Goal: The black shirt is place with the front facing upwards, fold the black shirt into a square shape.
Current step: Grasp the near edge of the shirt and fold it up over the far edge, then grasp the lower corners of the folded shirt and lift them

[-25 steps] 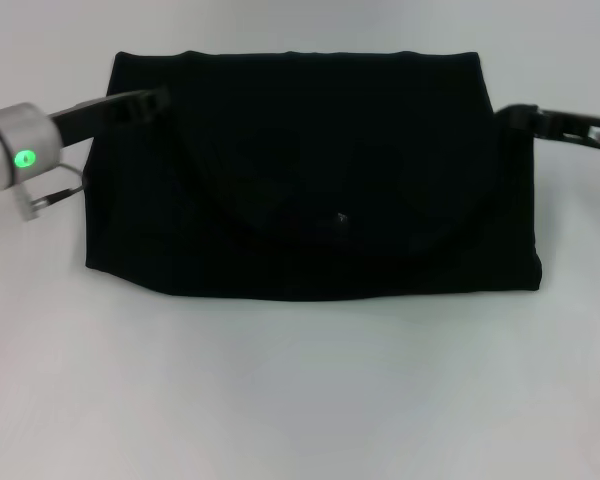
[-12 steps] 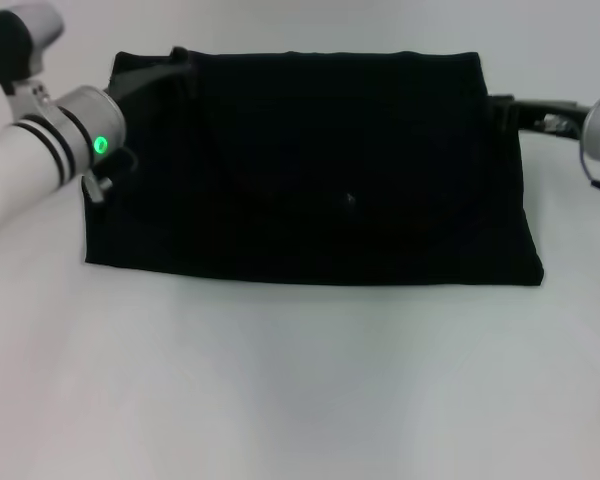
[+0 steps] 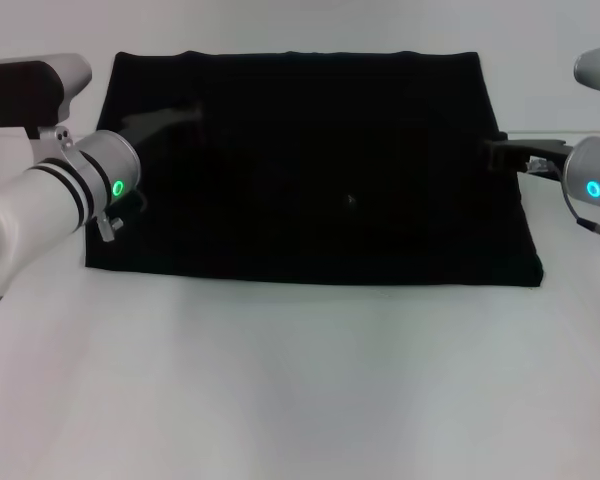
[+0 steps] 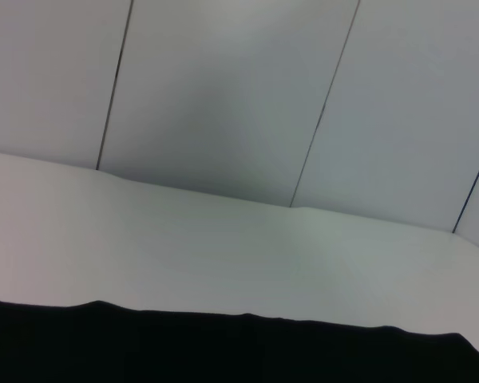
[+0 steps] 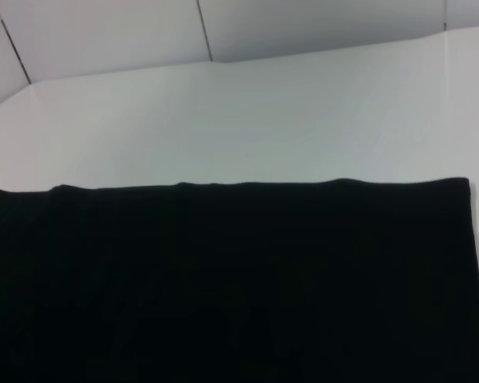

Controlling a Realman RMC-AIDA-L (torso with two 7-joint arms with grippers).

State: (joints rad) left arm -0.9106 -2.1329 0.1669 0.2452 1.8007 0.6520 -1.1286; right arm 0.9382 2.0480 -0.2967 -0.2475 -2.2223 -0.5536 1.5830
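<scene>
The black shirt (image 3: 320, 190) lies folded into a flat, wide rectangle on the white table, with no lettering showing. My left gripper (image 3: 170, 120) hovers, blurred, over the shirt's far left part, its silver wrist with a green light over the left edge. At the shirt's right edge is my right gripper (image 3: 495, 155), dark against the cloth. In the left wrist view only the far hem of the black shirt (image 4: 223, 351) appears. A broad stretch of the black shirt (image 5: 223, 279) and its far right corner fill the right wrist view.
The white table (image 3: 300, 380) extends wide in front of the shirt and on both sides. Behind it stands a pale panelled wall (image 4: 239, 96).
The rounded flap seen on top of the shirt is now hard to make out. My left arm has swung in over the shirt's left part. The right arm has come further into view.
</scene>
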